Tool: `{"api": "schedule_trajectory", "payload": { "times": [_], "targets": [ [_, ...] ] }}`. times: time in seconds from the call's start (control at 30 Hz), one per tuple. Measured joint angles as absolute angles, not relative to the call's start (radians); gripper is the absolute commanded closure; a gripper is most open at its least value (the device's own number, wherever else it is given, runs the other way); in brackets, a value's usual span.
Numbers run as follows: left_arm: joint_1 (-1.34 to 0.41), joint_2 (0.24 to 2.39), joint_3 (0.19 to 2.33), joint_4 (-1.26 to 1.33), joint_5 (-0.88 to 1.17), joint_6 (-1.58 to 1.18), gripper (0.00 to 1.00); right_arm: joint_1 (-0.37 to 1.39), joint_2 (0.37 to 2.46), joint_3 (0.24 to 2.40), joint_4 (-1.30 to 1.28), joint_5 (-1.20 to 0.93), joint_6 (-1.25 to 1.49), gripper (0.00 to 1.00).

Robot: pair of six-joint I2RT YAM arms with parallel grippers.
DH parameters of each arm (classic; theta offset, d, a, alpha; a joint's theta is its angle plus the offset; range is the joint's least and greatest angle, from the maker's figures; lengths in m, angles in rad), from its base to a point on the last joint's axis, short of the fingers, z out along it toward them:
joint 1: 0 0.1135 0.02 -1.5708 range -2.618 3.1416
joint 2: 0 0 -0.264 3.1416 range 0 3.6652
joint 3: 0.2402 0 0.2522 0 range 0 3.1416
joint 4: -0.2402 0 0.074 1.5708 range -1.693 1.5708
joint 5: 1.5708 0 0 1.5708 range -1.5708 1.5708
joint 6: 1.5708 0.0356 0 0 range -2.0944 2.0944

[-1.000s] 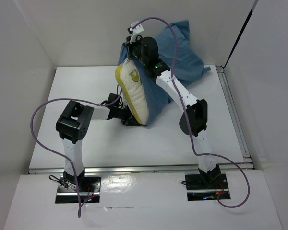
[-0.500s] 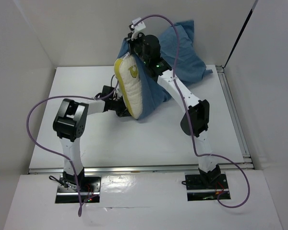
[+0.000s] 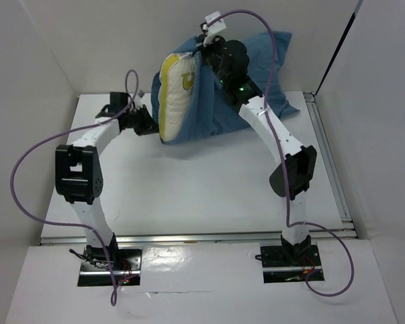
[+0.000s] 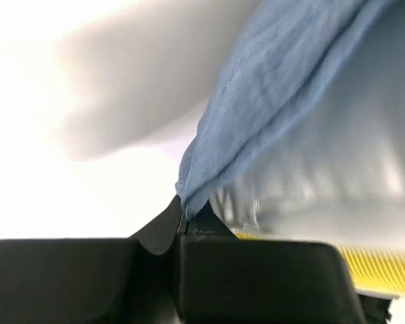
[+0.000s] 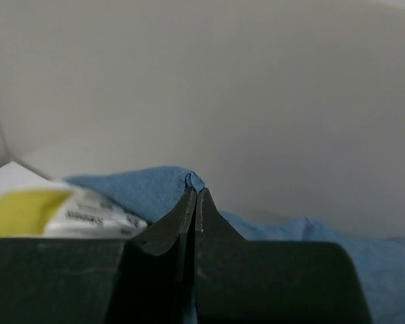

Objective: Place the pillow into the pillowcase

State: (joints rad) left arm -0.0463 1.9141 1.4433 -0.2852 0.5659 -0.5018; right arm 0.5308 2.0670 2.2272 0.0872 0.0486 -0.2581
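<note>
L gripper point(image 4: 182, 217): fingers are pressed together on a fold of the pillowcase point(image 4: 277, 81). The cloth is seen rising up and to the right from the tips. The yellow seam of the pillow point(image 3: 170, 94) is noted just right of and beyond these fingers in the wrist view. From above, this gripper is found at the lower left corner of the hanging bundle, low over the table point(image 3: 189, 196).

R gripper point(image 5: 195, 194): fingers are closed on a small pinch of blue cloth at the tips, w/ more cloth spread on both sides below. A yellow pillow corner is seen left of and beyond them. From above, this gripper is found at the bundle's top edge.

Pillow: held upright on edge between the two grippers, below R and right of L. Left face and yellow edge are exposed. Blue cloth is laid against its right side and under its lower end. Depth of insertion: cannot be told. Remaining cloth is bunched behind and right of R gripper.
</note>
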Motion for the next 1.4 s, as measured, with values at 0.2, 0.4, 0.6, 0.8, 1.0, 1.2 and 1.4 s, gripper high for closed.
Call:
{"api": "schedule_trajectory", "payload": {
  "times": [0.2,0.4,0.6,0.8,1.0,1.2,1.4],
  "targets": [
    [0.056,1.876,1.727,-0.393,0.551,-0.436,1.0,0.451,1.915,2.06,0.123,0.055,-0.305,1.0],
    [0.039,1.861,2.039,-0.49,0.501,-0.355,1.0,0.434,1.791,1.905,0.148,0.054,-0.361,1.0],
    [-0.074,1.726,2.123,-0.486,0.352,-0.203,1.0,0.421,1.752,1.873,0.199,0.081,-0.419,1.0],
    [-0.221,1.559,2.125,-0.427,0.179,-0.008,1.0,0.407,1.672,1.858,0.218,0.091,-0.441,1.0],
    [-0.225,1.518,2.146,-0.383,0.047,0.111,1.0,0.41,1.613,1.866,0.145,0.015,-0.44,1.0],
    [-0.224,1.428,1.871,-0.369,0.005,0.123,1.0,0.382,1.45,1.618,0.103,-0.022,-0.439,1.0],
    [-0.173,1.479,1.973,-0.427,0.014,0.072,1.0,0.347,1.474,1.724,0.068,-0.01,-0.386,1.0]
  ]
}}
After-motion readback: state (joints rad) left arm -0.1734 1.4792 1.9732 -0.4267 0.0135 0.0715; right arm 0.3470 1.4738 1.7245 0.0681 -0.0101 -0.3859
